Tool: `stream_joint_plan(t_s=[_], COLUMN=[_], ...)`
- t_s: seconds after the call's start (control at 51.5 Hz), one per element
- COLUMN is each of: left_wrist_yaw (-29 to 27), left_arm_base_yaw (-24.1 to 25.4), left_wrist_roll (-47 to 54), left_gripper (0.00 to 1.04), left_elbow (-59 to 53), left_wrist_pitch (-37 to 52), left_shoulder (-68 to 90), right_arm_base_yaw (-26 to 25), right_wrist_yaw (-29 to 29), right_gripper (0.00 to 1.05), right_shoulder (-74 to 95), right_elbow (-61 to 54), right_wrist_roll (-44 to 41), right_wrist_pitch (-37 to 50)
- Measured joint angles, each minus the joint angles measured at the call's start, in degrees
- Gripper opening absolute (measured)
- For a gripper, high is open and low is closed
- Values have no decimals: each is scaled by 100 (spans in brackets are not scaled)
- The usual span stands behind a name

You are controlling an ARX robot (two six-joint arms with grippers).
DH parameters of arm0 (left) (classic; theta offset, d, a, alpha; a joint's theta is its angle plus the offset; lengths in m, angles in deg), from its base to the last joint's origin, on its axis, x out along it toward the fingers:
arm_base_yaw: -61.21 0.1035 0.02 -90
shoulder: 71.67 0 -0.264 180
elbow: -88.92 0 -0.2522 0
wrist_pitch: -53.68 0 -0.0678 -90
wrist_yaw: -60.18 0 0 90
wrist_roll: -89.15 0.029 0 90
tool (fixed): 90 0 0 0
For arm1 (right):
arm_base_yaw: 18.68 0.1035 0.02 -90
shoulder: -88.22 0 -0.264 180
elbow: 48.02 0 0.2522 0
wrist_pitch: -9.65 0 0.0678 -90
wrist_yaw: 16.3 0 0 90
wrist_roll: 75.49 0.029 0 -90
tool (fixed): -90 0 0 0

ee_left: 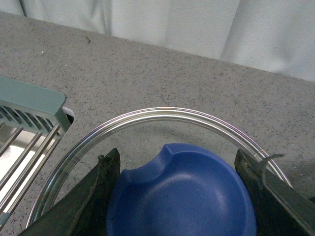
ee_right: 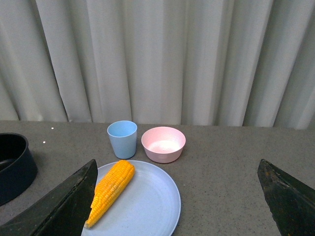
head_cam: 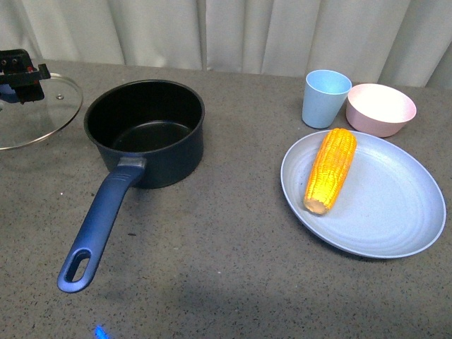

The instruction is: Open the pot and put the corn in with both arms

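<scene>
Lid [head_cam: 35, 116] off pot [head_cam: 169, 159], seemingly clamped in left gripper [ee_left: 178, 196] at desk [head_cam: 212, 268] left edge; next, you close spread-jawed right gripper [ee_right: 174, 206] on corn [head_cam: 330, 169].

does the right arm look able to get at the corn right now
Probably yes. The corn lies bare on the plate, with nothing over it; the cup and bowl stand behind the plate. The right gripper is open, with the corn ahead of it and nothing between.
</scene>
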State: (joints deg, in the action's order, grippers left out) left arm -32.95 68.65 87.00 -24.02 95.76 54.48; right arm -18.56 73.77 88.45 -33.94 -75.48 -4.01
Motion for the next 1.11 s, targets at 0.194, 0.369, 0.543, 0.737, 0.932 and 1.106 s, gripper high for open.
stream_joint_plan(t_s=[0.194, 0.369, 0.543, 0.737, 0.932, 1.106], left_wrist_yaw=[-11, -15, 24, 81, 140, 0], left_arm_base_yaw=[85, 111, 70, 59, 52, 63], left_wrist_roll=[-118, -133, -138, -116, 2, 15], left_gripper=[63, 63, 63, 63, 68, 99], left_elbow=[22, 50, 50, 94, 111, -15], left_wrist_pitch=[350, 428, 433, 402, 269, 133], left_shoulder=[343, 723, 916, 992, 999, 732], right_arm_base_yaw=[0, 0, 0, 0, 0, 0], right_wrist_yaw=[0, 0, 0, 0, 0, 0], right_gripper=[95, 95, 95, 95, 95, 95], right_shoulder=[0, 0, 0, 0, 2, 0], right_elbow=[0, 0, 0, 0, 0, 0], right_wrist_roll=[0, 0, 0, 0, 0, 0], right_wrist_pitch=[0, 0, 0, 0, 0, 0])
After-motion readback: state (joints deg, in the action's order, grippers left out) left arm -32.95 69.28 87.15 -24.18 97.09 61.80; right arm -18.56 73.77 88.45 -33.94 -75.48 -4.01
